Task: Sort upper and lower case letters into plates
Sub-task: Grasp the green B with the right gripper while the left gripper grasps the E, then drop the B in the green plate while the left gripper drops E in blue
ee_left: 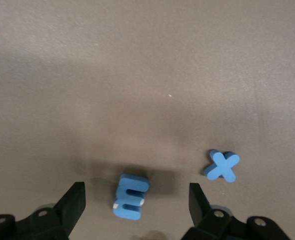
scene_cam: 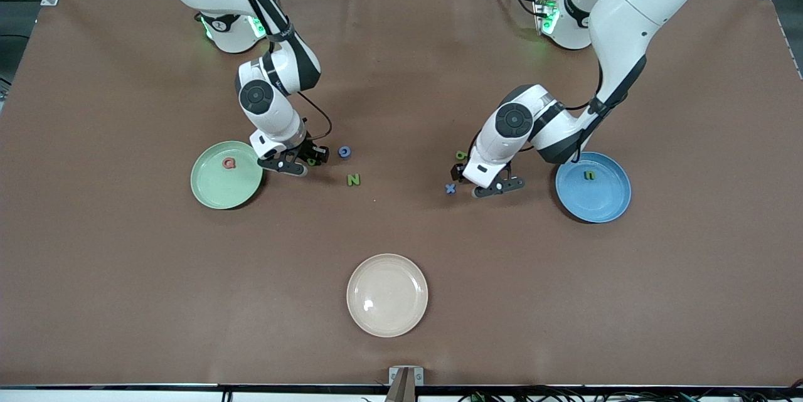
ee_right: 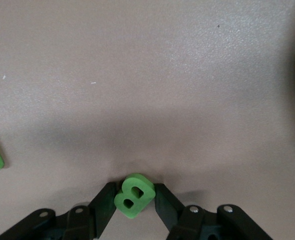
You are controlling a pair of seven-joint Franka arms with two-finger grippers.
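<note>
Right gripper (ee_right: 134, 200) closes on green B (ee_right: 134, 196) by its flat edges; looks light, stiff foam. Left gripper (ee_left: 137, 200) spread wide around blue m (ee_left: 130, 196); pinch its sides.

High front camera facing robots, two close wrist cameras

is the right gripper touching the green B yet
Not yet. In the right wrist view the right gripper has both fingers around the sides of the green B, still closing.
</note>
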